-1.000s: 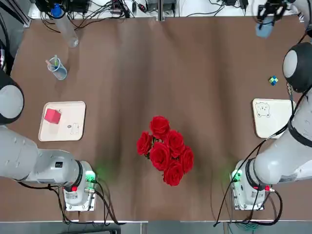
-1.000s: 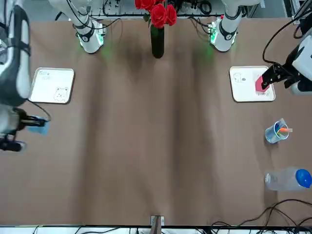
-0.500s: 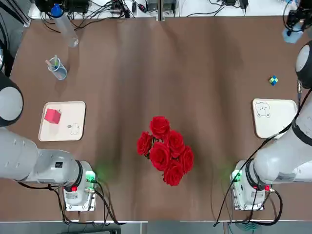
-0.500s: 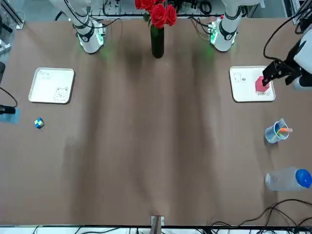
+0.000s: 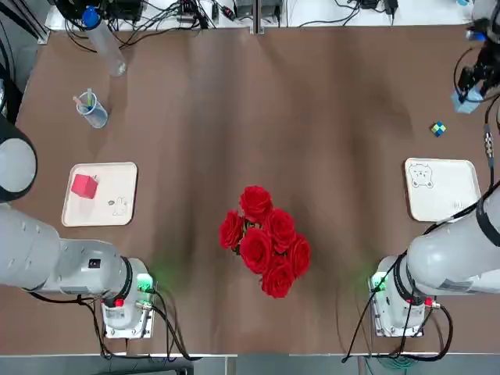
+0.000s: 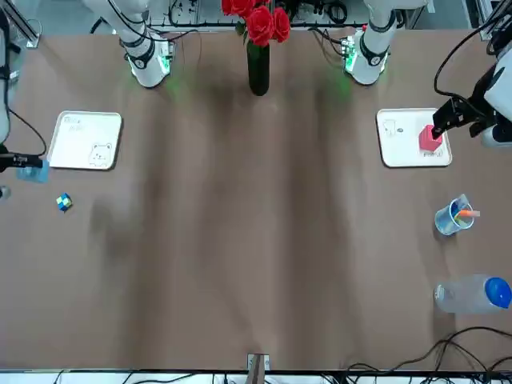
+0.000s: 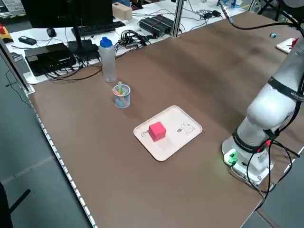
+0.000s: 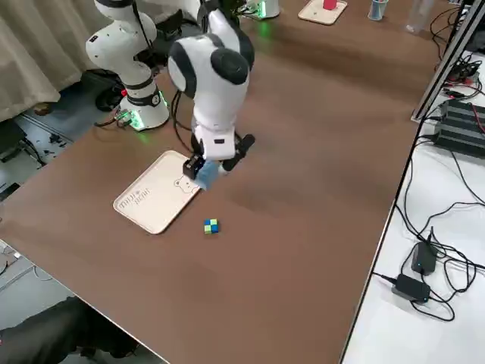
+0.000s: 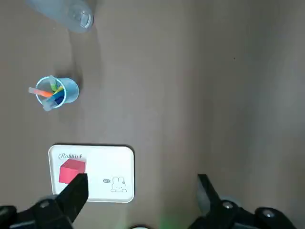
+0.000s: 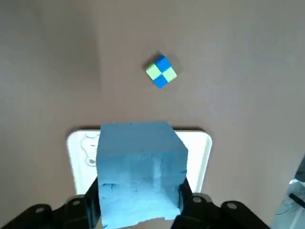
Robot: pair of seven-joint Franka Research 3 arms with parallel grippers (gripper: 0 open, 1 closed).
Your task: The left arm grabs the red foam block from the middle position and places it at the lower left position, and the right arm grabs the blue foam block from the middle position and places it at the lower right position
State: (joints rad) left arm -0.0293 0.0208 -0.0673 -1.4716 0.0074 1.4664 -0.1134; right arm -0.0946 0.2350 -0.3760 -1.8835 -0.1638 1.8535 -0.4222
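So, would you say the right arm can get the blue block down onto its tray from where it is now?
Probably yes. The right gripper holds the blue foam block above the table beside the white tray, which lies bare. Only the small checkered cube is nearby, and it sits off the tray.

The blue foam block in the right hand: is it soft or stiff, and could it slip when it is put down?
The blue foam block looks soft: its lower edge between the right hand's fingers appears ragged and slightly squeezed, so it probably deforms. Probably light, since a side pinch alone holds it. Its flat faces suggest it would sit on the white tray without rolling.
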